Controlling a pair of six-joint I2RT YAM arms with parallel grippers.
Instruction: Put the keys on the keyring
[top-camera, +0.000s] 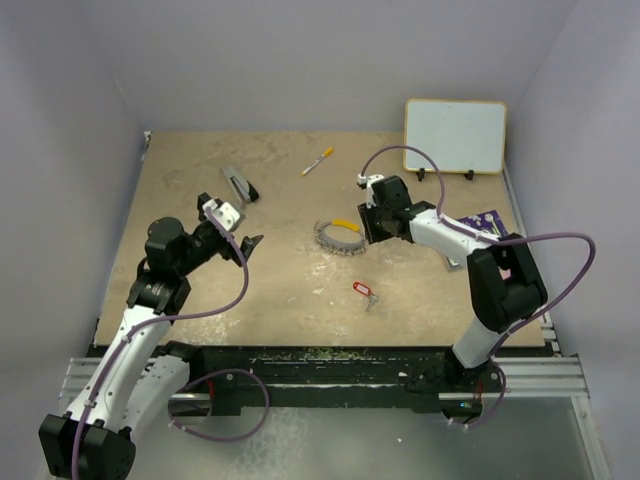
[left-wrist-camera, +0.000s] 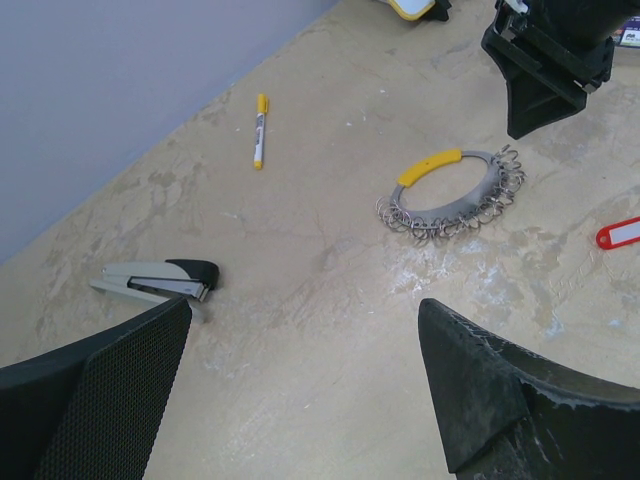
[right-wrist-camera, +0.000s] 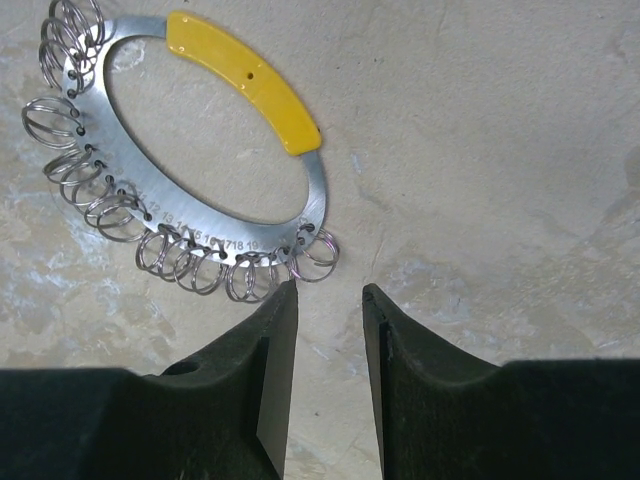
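Top view: keys (top-camera: 364, 291) lie loose, a bit nearer the arms than the keyring (top-camera: 338, 237). Left wrist: left gripper (left-wrist-camera: 305, 310) spread wide, empty, well away from the keyring. Right wrist: right gripper (right-wrist-camera: 330, 295) jaws slightly parted, gripping nothing, tips just beside the keyring's rim.

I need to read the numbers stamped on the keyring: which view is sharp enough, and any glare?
Right wrist: the keyring is close and sharp, some digits legible, light soft, no glare. Left wrist: ring in focus but too small for digits. Top external: even light, faint shadows, ring tiny.
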